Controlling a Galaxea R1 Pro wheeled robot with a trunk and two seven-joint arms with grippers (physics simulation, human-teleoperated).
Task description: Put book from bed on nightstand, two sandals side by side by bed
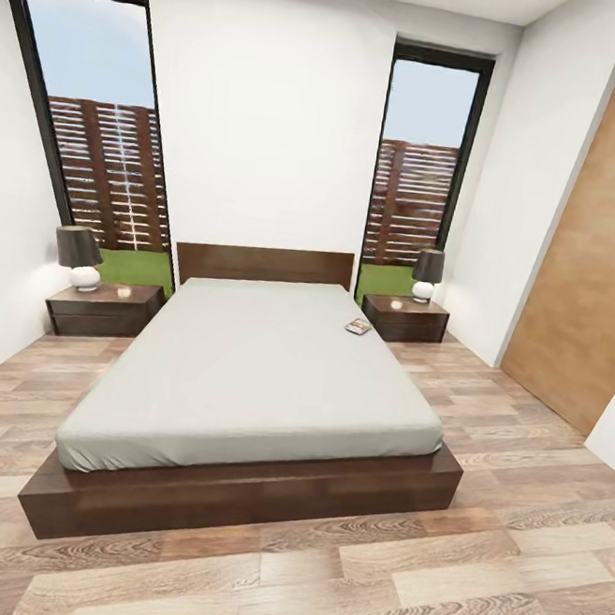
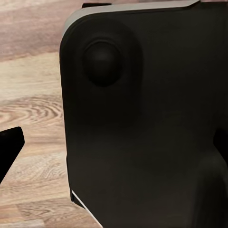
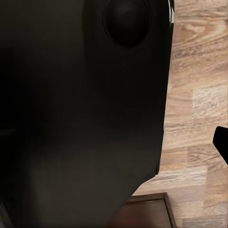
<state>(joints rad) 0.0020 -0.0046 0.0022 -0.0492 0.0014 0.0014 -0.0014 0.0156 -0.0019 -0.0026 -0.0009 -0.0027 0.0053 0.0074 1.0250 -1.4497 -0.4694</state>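
Likely light and thin, the book (image 1: 358, 327) lies flat on the bed (image 1: 244, 377); pinch its edge; claw states indeterminable.

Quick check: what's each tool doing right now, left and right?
Left tool: cannot be told; one dark fingertip shows at the wrist view's edge, over wood floor.
Right tool: cannot be told; one dark fingertip shows.

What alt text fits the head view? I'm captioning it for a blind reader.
A low bed with a grey mattress and dark wooden frame fills the bedroom's middle, a small book lying near its right edge. Dark nightstands with lamps flank it, below two tall windows; a wooden door stands right.
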